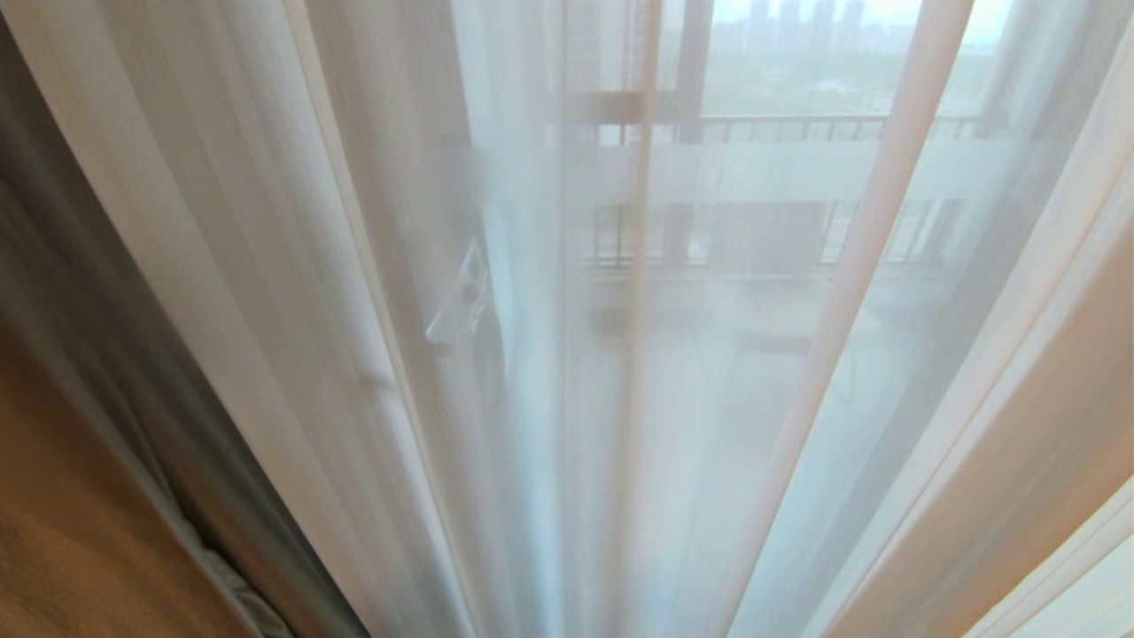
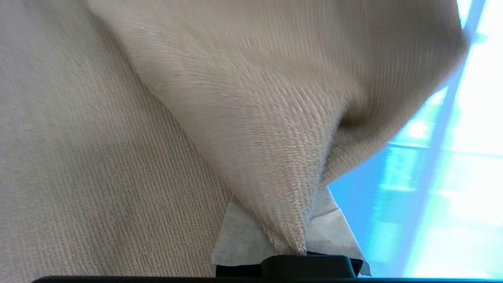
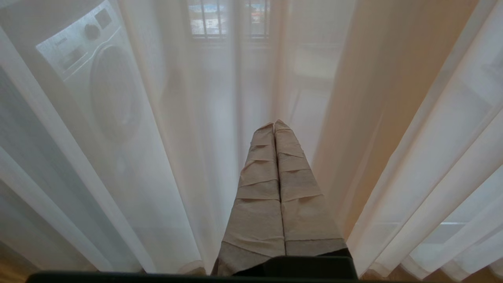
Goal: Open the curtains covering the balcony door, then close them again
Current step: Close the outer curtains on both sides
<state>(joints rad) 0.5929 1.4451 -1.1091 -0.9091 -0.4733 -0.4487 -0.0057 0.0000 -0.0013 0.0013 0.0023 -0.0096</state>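
Note:
The curtains fill every view. White see-through sheers hang across the head view, and a thick grey-beige drape shows at its lower left edge. Through the sheers I make out the balcony door with its frosted white band. In the left wrist view, my left gripper is shut on a pinched fold of the woven drape, which fans out from its tape-wrapped fingers. My right gripper is shut on nothing and points at the sheers. Neither gripper appears in the head view.
A washing machine stands behind the sheers in the right wrist view. The washing machine's pale control panel and a dark balcony railing show through the fabric in the head view. Bright glass lies beside the drape's edge.

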